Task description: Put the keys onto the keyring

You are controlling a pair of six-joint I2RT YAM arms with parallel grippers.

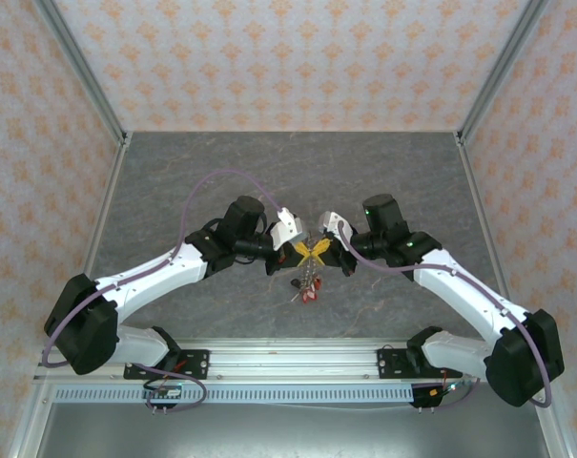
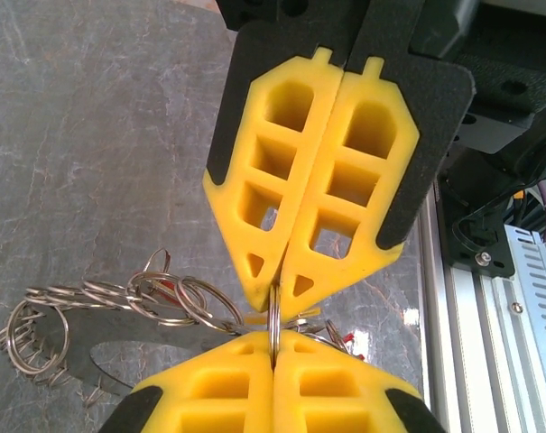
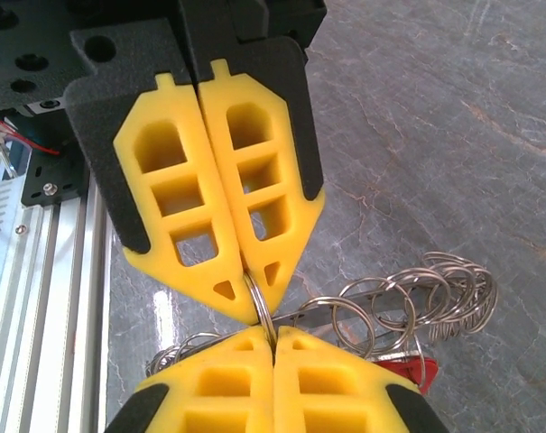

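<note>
My left gripper [image 1: 301,250] and right gripper [image 1: 323,250] meet tip to tip above the table's middle. Both are shut on the same thin steel split ring [image 2: 274,316], which also shows edge-on as the split ring [image 3: 260,305]. In the left wrist view my left gripper [image 2: 274,341] faces the right gripper's fingers [image 2: 331,180]. In the right wrist view my right gripper [image 3: 274,336] faces the left gripper's fingers [image 3: 214,180]. The flat grey toothed keyring [image 2: 137,329] hangs below, threaded with several loose rings [image 3: 444,293]. The keys [image 1: 309,291] dangle under it, several red heads [image 3: 408,368] showing.
The dark marbled tabletop [image 1: 288,172] lies under the hanging bunch. An aluminium rail [image 1: 288,358] runs along the near edge by the arm bases. Patterned walls [image 1: 288,57] close in the back and sides.
</note>
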